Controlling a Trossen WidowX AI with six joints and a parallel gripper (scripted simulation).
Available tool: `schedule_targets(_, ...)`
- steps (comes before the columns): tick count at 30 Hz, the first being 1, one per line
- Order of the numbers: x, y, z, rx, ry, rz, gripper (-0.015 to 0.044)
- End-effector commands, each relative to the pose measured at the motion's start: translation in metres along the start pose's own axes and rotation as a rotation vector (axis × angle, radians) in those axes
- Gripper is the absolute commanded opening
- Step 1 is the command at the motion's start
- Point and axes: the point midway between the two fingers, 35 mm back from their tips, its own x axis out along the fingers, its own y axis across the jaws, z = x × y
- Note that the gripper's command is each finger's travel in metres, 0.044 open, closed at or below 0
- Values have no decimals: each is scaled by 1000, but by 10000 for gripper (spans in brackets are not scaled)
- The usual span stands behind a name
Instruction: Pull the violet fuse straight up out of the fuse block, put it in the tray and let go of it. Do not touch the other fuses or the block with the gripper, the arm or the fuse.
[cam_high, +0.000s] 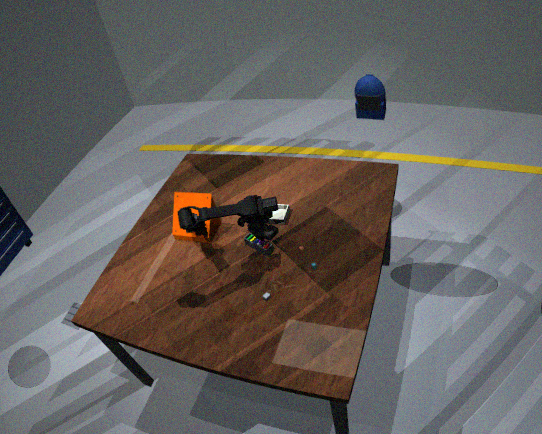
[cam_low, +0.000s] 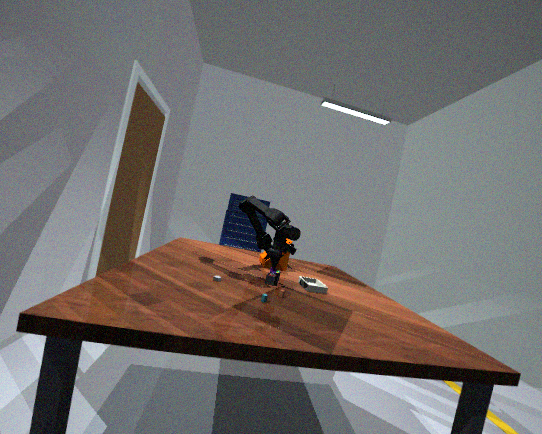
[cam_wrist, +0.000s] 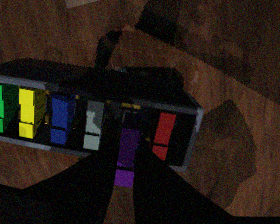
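Because the claw grips the violet fuse near its neighbours, sideways drift could knock the red fuse.

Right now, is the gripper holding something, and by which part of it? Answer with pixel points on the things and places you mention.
The gripper (cam_high: 261, 239) (cam_low: 273, 270) (cam_wrist: 128, 153) holds the violet fuse (cam_wrist: 128, 147) between its fingers; exactly which part they grip, I cannot tell.
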Motion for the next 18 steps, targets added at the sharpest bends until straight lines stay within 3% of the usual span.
schedule_targets(1,-3,0,0,7,-3,2,0)
schedule_targets(18,-15,0,0,6,-3,2,0)
